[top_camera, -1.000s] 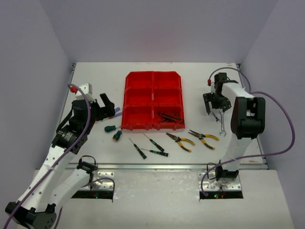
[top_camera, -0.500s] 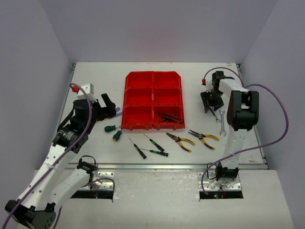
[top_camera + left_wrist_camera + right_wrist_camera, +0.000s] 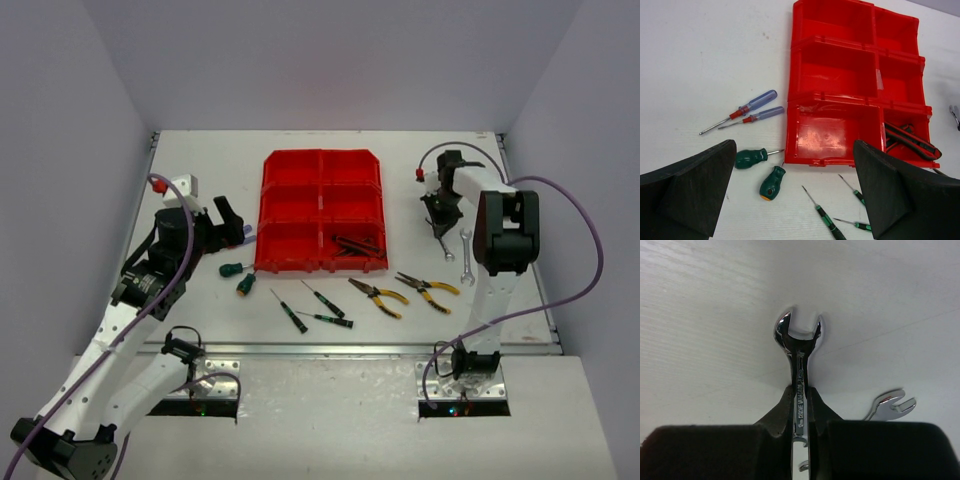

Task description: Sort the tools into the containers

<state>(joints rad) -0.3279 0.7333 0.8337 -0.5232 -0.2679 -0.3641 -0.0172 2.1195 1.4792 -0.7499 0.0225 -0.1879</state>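
Note:
The red containers (image 3: 322, 182) stand mid-table as a block of six compartments. Red/black pliers (image 3: 355, 245) lie in its near right compartment (image 3: 907, 137). My right gripper (image 3: 799, 390) is shut on a silver wrench (image 3: 799, 340), pinching its shank down at the table; from above, the right gripper (image 3: 443, 225) is right of the bin. A second wrench (image 3: 890, 407) lies beside it. My left gripper (image 3: 795, 150) hangs open over green stubby screwdrivers (image 3: 752, 157) and thin green ones (image 3: 822, 212); seen from above, the left gripper (image 3: 228, 225) is left of the bin.
Two blue screwdrivers (image 3: 752, 105) lie left of the bin. Two yellow/black pliers (image 3: 378, 295) (image 3: 428, 288) rest in front of the bin's right side. Walls enclose the table on three sides.
My right gripper has closed from wide open onto the wrench and shifted slightly toward the bin. The left arm has stayed still.

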